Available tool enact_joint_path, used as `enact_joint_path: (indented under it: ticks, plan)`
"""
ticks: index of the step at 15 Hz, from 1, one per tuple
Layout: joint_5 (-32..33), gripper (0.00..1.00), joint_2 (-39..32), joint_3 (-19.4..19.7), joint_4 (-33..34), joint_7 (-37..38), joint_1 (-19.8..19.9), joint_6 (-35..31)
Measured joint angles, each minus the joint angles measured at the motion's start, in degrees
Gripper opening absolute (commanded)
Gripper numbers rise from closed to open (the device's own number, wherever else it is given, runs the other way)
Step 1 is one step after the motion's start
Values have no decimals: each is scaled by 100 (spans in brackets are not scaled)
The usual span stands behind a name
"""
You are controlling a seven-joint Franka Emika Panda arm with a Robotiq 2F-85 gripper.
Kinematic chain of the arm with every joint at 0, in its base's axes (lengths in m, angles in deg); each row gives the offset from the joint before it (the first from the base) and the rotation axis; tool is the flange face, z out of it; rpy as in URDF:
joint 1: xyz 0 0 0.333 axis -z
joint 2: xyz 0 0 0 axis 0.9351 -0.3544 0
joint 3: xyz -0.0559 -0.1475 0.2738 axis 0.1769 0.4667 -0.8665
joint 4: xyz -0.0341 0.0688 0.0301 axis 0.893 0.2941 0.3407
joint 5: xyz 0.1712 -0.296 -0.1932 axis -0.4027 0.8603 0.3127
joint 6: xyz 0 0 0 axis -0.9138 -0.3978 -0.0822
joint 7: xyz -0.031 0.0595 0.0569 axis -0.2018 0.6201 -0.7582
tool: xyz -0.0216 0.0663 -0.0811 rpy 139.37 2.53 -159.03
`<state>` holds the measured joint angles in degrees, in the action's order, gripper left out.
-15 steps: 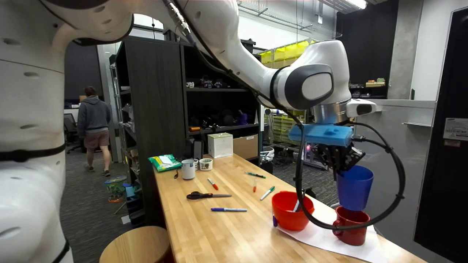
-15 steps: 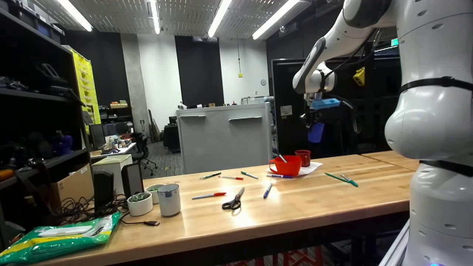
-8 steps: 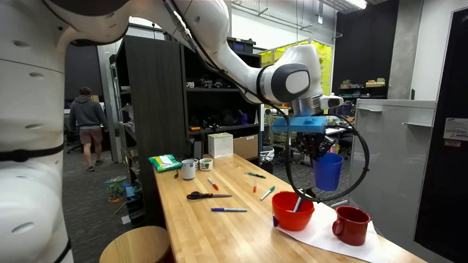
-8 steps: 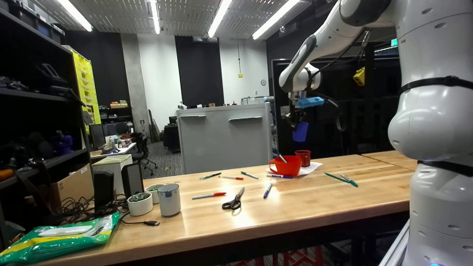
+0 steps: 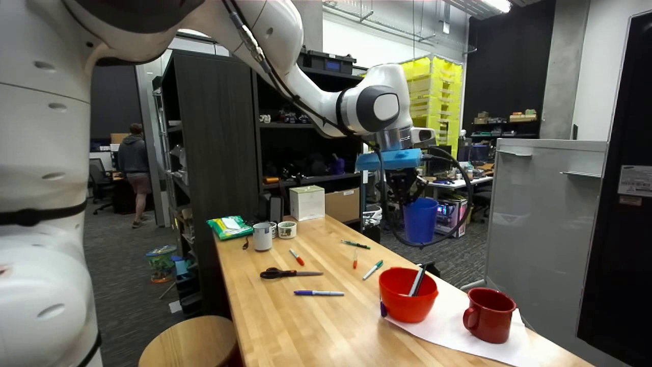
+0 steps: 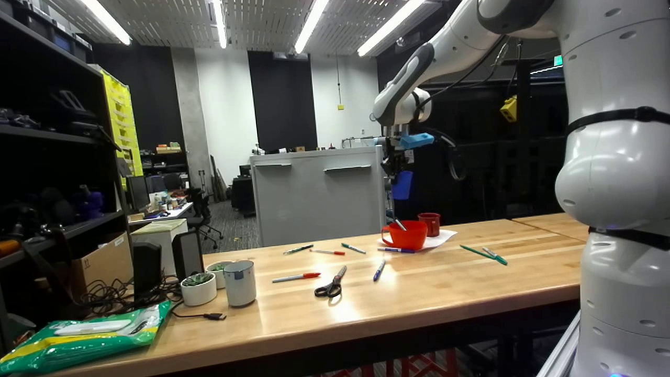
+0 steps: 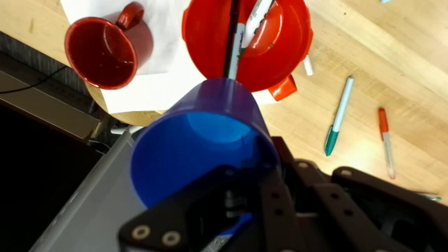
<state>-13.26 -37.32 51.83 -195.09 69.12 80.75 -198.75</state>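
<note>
Above the level of the bowl, I hold the cup, jaws pinching its wall; I should pinch firmly and steer its base clear of the pens leaning out of the bowl.

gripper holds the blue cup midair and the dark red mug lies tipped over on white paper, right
No: the dark red mug stands upright on white paper, as both exterior views show. The gripper does hold the blue cup midair.
</note>
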Motion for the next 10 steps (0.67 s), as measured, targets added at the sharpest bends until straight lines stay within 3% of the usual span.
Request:
enact_joint_path:
  ticks: [4,10]
  plan:
    - [166,5,-3,-167,76,13,-219,138]
    - [166,5,-37,-137,72,9,-164,133]
